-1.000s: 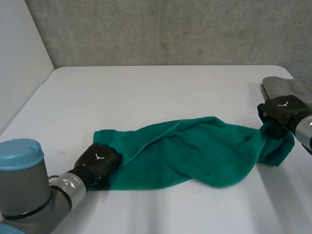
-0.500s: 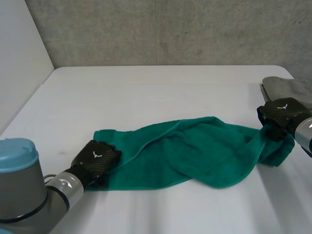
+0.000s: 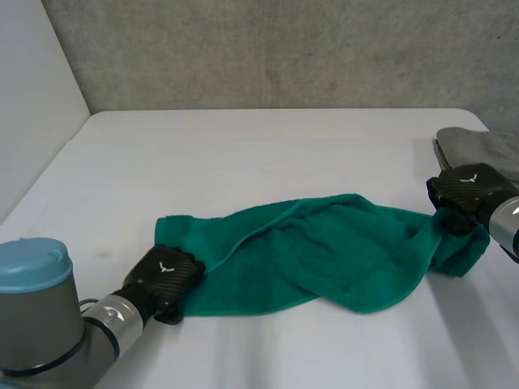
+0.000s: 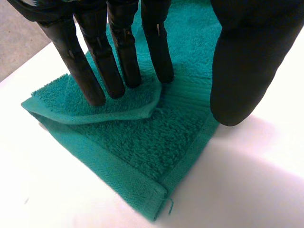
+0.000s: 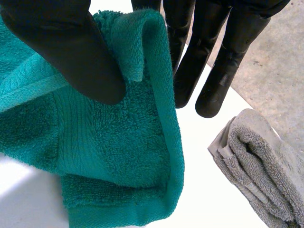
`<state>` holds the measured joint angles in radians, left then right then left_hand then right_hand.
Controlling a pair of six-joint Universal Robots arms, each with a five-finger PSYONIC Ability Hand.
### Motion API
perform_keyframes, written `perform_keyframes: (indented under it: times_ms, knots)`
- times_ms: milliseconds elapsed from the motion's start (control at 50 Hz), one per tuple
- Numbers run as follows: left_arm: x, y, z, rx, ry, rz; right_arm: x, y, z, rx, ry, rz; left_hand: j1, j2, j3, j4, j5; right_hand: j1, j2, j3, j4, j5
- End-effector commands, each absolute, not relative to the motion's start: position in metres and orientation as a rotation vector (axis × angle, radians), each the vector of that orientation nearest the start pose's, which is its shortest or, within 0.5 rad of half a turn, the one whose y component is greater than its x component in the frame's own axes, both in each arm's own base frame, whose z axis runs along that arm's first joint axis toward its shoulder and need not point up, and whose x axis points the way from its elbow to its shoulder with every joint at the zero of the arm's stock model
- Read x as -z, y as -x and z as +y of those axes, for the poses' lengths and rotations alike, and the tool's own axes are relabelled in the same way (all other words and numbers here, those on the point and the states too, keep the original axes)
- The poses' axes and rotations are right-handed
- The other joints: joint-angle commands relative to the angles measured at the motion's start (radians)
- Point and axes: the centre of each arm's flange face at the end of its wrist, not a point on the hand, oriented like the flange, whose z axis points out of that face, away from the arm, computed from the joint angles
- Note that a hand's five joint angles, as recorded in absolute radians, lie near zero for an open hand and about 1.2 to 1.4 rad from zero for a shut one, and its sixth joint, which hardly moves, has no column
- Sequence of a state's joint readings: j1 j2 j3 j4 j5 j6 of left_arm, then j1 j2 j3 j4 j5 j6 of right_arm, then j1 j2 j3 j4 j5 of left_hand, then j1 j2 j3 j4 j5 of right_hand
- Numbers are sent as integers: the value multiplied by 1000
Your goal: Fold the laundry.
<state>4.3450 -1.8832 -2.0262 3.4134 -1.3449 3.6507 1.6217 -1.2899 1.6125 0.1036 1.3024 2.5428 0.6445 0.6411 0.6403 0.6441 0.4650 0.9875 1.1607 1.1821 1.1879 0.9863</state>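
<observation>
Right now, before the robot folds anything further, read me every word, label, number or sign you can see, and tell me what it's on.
Words, numbers, labels: none can be read anywhere.
On the back of the left hand: a small white winged emblem, a sign and not letters.
On the back of the right hand: the same white emblem.
On the green towel and the folded grey towel: no tag or print shows.
</observation>
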Motion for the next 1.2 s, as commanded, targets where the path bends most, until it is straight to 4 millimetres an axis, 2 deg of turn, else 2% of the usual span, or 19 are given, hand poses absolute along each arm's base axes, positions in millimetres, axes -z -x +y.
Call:
perform_keyframes:
  times_ms: [20, 120, 240, 400, 480, 500, 560, 640, 680, 720, 740, 800, 820, 860, 900, 960, 1020, 1080, 1200]
  knots:
    - [-113, 240, -201, 1668, -1354, 2454, -203, -171, -306, 1756, 1080, 2468, 115, 118, 119, 115, 120, 409, 236, 214, 208, 235]
    - [-115, 241, -208, 1699, -1339, 2432, -203, -171, -306, 1756, 1083, 2466, 238, 242, 242, 239, 243, 409, 236, 214, 208, 235]
    - [-118, 242, -214, 1734, -1326, 2404, -203, -171, -306, 1759, 1082, 2467, 259, 262, 263, 259, 264, 409, 236, 214, 208, 235]
    - [-112, 244, -218, 1721, -1325, 2412, -202, -171, -306, 1757, 1085, 2466, 432, 435, 436, 432, 437, 409, 236, 214, 208, 235]
    - [-113, 245, -221, 1724, -1323, 2409, -202, -172, -306, 1755, 1086, 2467, 611, 614, 615, 611, 616, 409, 236, 214, 208, 235]
    - [-114, 245, -221, 1730, -1324, 2405, -202, -172, -306, 1755, 1086, 2467, 728, 731, 732, 728, 732, 409, 236, 214, 208, 235]
    - [-118, 247, -223, 1755, -1323, 2387, -202, -172, -306, 1755, 1086, 2467, 752, 755, 756, 752, 757, 409, 236, 214, 208, 235]
    - [-147, 246, -230, 1871, -1269, 2290, -207, -171, -308, 1776, 1090, 2459, 752, 755, 756, 752, 757, 409, 236, 214, 208, 235]
    - [-178, 240, -238, 1971, -1183, 2195, -214, -171, -309, 1805, 1088, 2452, 752, 755, 756, 752, 757, 409, 236, 214, 208, 235]
    - [-203, 236, -242, 2053, -1122, 2111, -243, -169, -310, 1936, 1078, 2400, 752, 755, 756, 752, 757, 409, 236, 214, 208, 235]
    - [-231, 232, -243, 2150, -1068, 2014, -255, -169, -310, 1988, 1075, 2374, 752, 755, 756, 752, 757, 409, 236, 214, 208, 235]
    - [-276, 227, -242, 2291, -983, 1863, -302, -168, -301, 2154, 1071, 2285, 752, 755, 756, 752, 757, 409, 236, 214, 208, 235]
    - [-303, 223, -240, 2365, -932, 1773, -313, -168, -299, 2184, 1067, 2268, 752, 755, 756, 752, 757, 409, 236, 214, 208, 235]
    - [-327, 219, -236, 2422, -888, 1698, -344, -168, -294, 2262, 1062, 2214, 752, 755, 756, 752, 757, 409, 236, 214, 208, 235]
    - [-354, 213, -234, 2473, -839, 1630, -360, -167, -291, 2298, 1057, 2191, 752, 755, 756, 752, 757, 409, 236, 214, 208, 235]
    - [-372, 208, -235, 2491, -802, 1608, -381, -163, -288, 2339, 1045, 2182, 752, 755, 756, 752, 757, 409, 236, 214, 208, 235]
    - [-375, 204, -241, 2477, -781, 1611, -393, -162, -285, 2361, 1043, 2170, 752, 755, 756, 752, 757, 409, 236, 214, 208, 235]
    - [-368, 204, -251, 2444, -788, 1648, -392, -163, -285, 2353, 1047, 2174, 752, 755, 756, 752, 757, 409, 236, 214, 208, 235]
    - [-323, 209, -279, 2312, -849, 1826, -362, -167, -297, 2220, 1090, 2260, 752, 755, 756, 752, 757, 409, 236, 214, 208, 235]
